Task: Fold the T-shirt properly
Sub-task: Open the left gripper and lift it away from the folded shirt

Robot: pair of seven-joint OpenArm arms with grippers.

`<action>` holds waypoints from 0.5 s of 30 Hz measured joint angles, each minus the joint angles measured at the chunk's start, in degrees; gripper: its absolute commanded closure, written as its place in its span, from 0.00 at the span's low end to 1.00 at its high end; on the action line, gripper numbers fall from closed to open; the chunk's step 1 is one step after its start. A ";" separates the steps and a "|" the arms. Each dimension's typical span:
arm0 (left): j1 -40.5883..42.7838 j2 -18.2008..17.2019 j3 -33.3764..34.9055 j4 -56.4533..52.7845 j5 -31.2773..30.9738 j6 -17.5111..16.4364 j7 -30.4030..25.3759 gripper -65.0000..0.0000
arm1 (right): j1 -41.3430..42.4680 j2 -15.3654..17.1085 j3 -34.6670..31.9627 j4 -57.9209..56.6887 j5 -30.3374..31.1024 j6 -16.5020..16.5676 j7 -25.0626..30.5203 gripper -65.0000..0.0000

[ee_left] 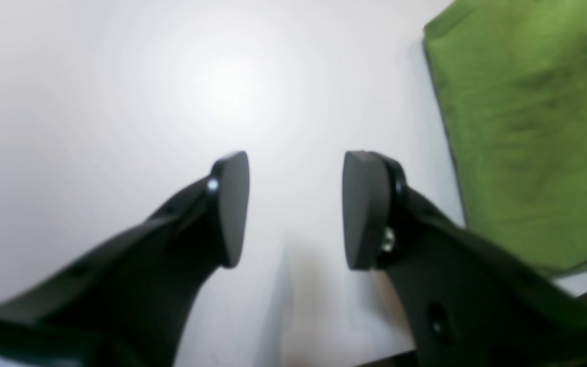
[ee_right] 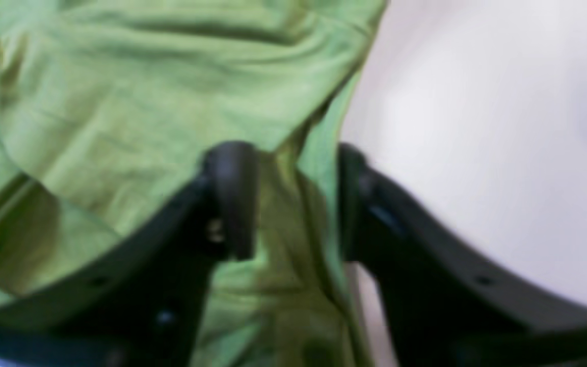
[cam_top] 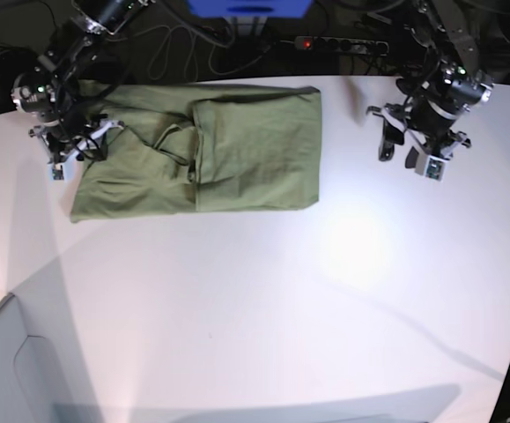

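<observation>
Fingers (ee_right: 232, 199) of right arm blurred astride T-shirt (ee_right: 120, 112) edge, grip unclear; left fingers (ee_left: 232, 209) apart

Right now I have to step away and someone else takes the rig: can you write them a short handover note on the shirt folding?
Left gripper: open, empty, above bare table, clear of the shirt.
Right gripper: at the T-shirt's edge, a ridge of cloth between its jaws; the picture is blurred, so a firm grip cannot be confirmed.
T-shirt: lies at the table's far side, one side already folded over the middle.
Left: fold in the side by the right gripper, which is bunched, then fold the shirt into a neat packet.
</observation>
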 measured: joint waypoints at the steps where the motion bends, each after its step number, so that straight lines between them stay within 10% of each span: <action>1: 0.04 0.00 0.02 0.00 -0.04 0.00 0.02 0.57 | 0.02 0.02 -0.09 -0.37 0.24 -0.04 0.20 0.82; 6: -0.13 0.00 0.07 -1.64 -0.04 -0.02 -0.13 0.57 | 0.13 0.09 -0.57 -0.76 0.42 -0.04 0.22 0.99; 15: -0.11 0.00 0.11 -2.80 -0.20 0.00 -0.17 0.57 | -0.33 0.04 -4.44 -0.42 0.37 -0.02 0.20 1.00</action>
